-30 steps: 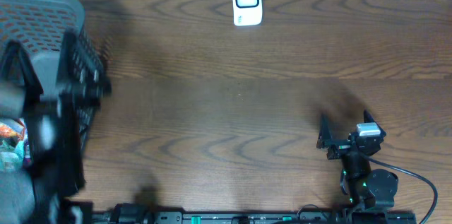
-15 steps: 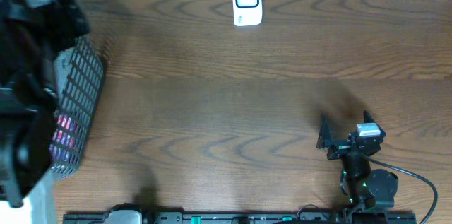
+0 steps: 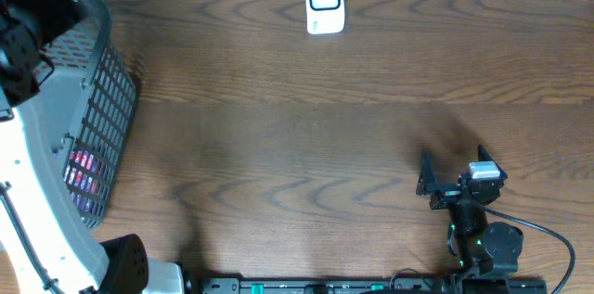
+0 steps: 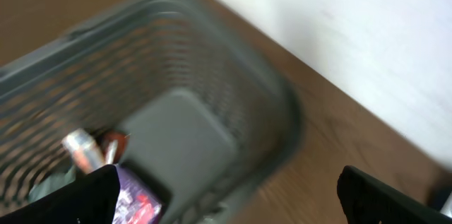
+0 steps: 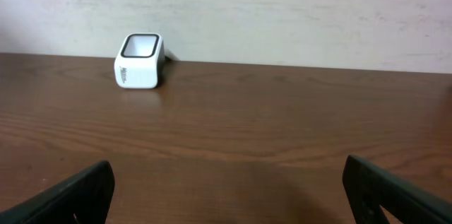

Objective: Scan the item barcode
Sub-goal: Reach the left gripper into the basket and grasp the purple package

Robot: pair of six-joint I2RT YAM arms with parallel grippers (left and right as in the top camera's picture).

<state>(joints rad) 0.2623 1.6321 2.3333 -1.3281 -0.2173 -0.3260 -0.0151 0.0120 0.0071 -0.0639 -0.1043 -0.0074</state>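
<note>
Having swung across basket [image 3: 104,99] to its far end, now hovering left end effector [image 4: 226,199] there, spread wide, gripping nothing. Lying inside: purple packet [image 4: 134,201], likely item. Idling right end effector [image 3: 427,181] fully spread, empty, well apart from scanner [image 3: 324,2]. Meaning: pick pending, scan waiting

Dark wood counter [image 3: 306,146] is carrying a grey mesh basket [image 3: 107,118] at its left end, white scanner [image 3: 324,2] sitting mid far edge.
</note>
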